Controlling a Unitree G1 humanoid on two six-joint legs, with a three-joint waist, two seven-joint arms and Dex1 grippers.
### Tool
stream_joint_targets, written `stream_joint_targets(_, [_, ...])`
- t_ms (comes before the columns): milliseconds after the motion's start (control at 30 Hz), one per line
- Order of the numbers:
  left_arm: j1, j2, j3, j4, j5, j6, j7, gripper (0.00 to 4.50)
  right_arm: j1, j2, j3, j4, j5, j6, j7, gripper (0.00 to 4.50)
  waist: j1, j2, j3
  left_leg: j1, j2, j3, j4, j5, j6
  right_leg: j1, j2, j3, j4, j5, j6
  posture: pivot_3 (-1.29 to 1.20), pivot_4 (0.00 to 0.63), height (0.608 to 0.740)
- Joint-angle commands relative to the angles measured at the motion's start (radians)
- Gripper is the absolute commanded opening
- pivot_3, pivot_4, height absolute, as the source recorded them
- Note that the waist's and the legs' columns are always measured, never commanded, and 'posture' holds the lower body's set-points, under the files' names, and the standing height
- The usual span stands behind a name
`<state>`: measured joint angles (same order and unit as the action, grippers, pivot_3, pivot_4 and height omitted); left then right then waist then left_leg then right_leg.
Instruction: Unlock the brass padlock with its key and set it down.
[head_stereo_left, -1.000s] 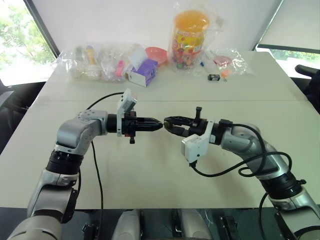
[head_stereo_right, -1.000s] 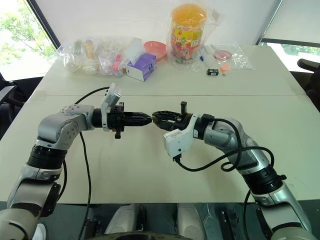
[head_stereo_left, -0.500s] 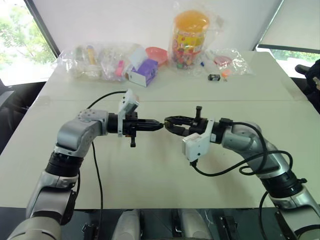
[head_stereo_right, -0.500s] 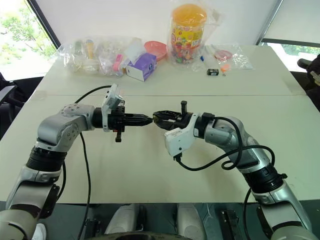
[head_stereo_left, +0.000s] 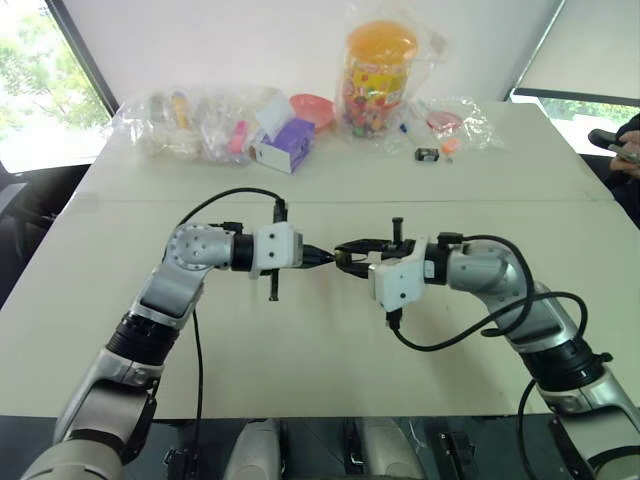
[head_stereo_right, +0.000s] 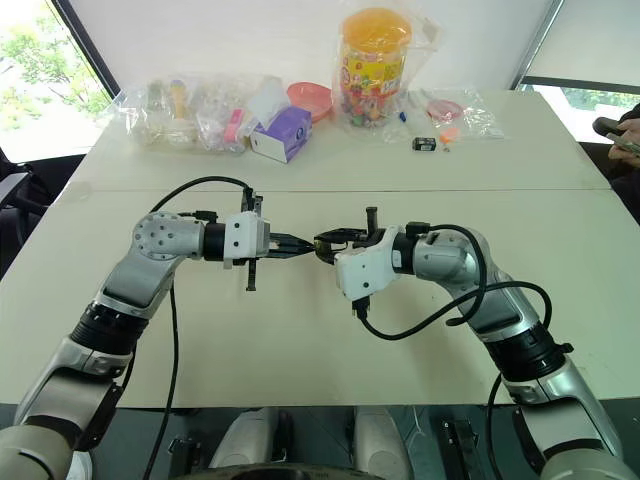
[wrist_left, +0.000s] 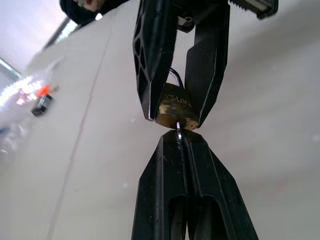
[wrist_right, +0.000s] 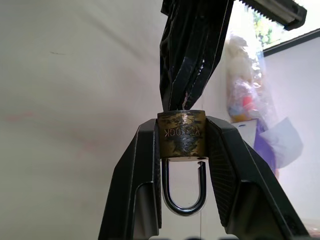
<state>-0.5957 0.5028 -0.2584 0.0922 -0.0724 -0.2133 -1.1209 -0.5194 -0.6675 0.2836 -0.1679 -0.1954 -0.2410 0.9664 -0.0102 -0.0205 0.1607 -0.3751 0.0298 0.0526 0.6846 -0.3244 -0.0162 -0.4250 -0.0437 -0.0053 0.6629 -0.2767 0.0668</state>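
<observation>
My right gripper (wrist_right: 182, 132) clamps the brass padlock (wrist_right: 182, 133) by its two flat sides, up in the air above the near half of the table (head_stereo_left: 300, 350), between my two arms. My left gripper (wrist_left: 181, 145) is pinched tight on the key (wrist_left: 178, 131), a thin silvery blade whose tip sits at the underside of the lock body. In the right wrist view one leg of the shackle (wrist_right: 185, 192) seems to stand clear of the body, though I cannot be sure it is released.

The lock is tiny, rigid and probably light, with smooth metal faces that I judge slippery, so it could twist in my fingers when the key turns. The body is the place to hold, leaving the shackle free to swing. The key looks thin enough to bend under side load.
</observation>
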Motion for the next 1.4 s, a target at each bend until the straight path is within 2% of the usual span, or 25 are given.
stream_joint_targets(33, [-0.025,-0.031,0.018,-0.011,-0.037,-0.021,0.023,0.02,-0.023,0.018,0.042,0.000,0.004,-0.047,0.014,0.70,0.000,0.000,0.000,0.000,0.000,0.000,0.000,0.000,0.000,0.000,0.000,0.000,0.000,0.000,0.000,0.00,0.150,0.740])
stream_joint_targets(67, [-0.020,-0.038,0.031,-0.022,-0.074,0.065,0.025,0.02,-0.026,0.018,0.040,0.005,0.003,-0.054,0.012,0.70,0.001,0.000,0.000,0.000,0.000,0.000,0.000,0.000,0.000,0.000,0.000,0.000,0.000,0.000,0.000,0.00,0.150,0.740])
stream_joint_targets(100, [-0.017,-0.039,0.052,-0.047,-0.148,0.233,0.024,0.02,-0.029,0.018,0.038,0.006,-0.003,-0.063,0.007,0.70,0.001,0.000,0.000,0.000,0.000,0.000,0.000,0.000,0.000,0.000,0.000,0.000,0.000,0.000,0.000,0.00,0.150,0.740])
stream_joint_targets(133, [-0.014,-0.023,0.064,-0.076,-0.223,0.403,0.005,0.02,-0.031,0.018,0.037,0.007,-0.011,-0.072,0.002,0.70,0.000,0.000,0.000,-0.001,0.000,0.000,0.000,0.000,0.000,0.000,0.000,0.000,0.000,0.000,0.000,0.00,0.150,0.740])
stream_joint_targets(233, [-0.005,0.023,0.091,-0.158,-0.398,0.732,-0.042,0.02,-0.034,0.016,0.034,0.012,-0.021,-0.095,-0.007,0.70,-0.006,0.000,0.000,0.000,0.000,-0.001,0.000,0.000,0.001,0.000,0.000,0.000,0.000,0.000,0.000,0.00,0.150,0.740])
stream_joint_targets(267, [-0.011,0.035,0.121,-0.187,-0.506,0.887,-0.043,0.02,-0.036,0.016,0.032,0.013,-0.022,-0.100,-0.010,0.70,-0.008,0.000,0.000,0.000,0.001,-0.001,0.000,0.000,0.000,0.000,0.001,0.000,0.000,0.000,0.000,0.00,0.150,0.740])
stream_joint_targets(367, [-0.045,0.040,0.201,-0.252,-0.737,1.161,-0.028,0.87,-0.054,0.015,0.026,0.018,-0.026,-0.099,-0.014,0.70,-0.007,0.000,0.000,0.000,0.002,-0.002,0.000,0.000,0.000,0.000,0.000,0.000,0.001,0.000,0.000,0.00,0.150,0.740])
stream_joint_targets(567, [-0.047,0.038,0.207,-0.259,-0.722,1.160,0.020,3.76,-0.066,0.009,0.019,0.026,-0.026,-0.096,-0.018,0.70,-0.002,0.000,0.000,0.000,0.000,-0.002,0.001,0.000,0.000,0.001,-0.001,0.000,0.000,0.000,0.000,0.00,0.150,0.740])
stream_joint_targets(767, [-0.027,0.042,0.151,-0.250,-0.613,1.067,0.049,3.76,-0.065,0.009,0.018,0.010,-0.021,-0.086,-0.015,0.70,-0.002,0.000,0.000,0.000,0.000,-0.002,0.001,0.000,0.000,0.001,-0.001,0.000,0.000,0.000,0.000,0.00,0.150,0.740])
stream_joint_targets(1033, [0.009,0.087,0.133,-0.235,-0.541,0.997,0.035,3.76,-0.053,0.000,0.012,-0.002,-0.020,-0.084,-0.017,0.70,-0.002,0.000,0.000,0.000,0.000,-0.002,0.001,0.000,0.000,0.001,-0.001,0.000,0.000,0.000,0.000,0.00,0.150,0.740])
stream_joint_targets(1267, [0.027,0.016,0.127,-0.244,-0.550,1.013,0.081,3.76,-0.057,0.004,0.020,-0.023,-0.023,-0.078,-0.017,0.70,0.000,0.000,0.000,0.000,0.000,-0.002,0.001,0.000,0.000,0.001,-0.001,0.000,0.000,0.000,0.000,0.00,0.150,0.740])
stream_joint_targets(1367, [0.025,-0.019,0.142,-0.233,-0.564,1.032,0.106,2.97,-0.059,0.010,0.024,-0.033,-0.025,-0.069,-0.016,0.70,-0.001,0.000,0.000,0.000,0.000,-0.002,0.001,0.000,0.000,0.001,-0.001,0.000,0.000,0.000,0.000,0.00,0.150,0.740])
stream_joint_targets(1400, [0.020,-0.038,0.158,-0.228,-0.583,1.050,0.123,2.53,-0.057,0.012,0.026,-0.038,-0.025,-0.066,-0.016,0.70,-0.002,0.000,0.000,0.000,0.000,-0.002,0.001,0.000,0.000,0.001,-0.001,0.000,0.000,0.000,0.000,0.00,0.150,0.740])
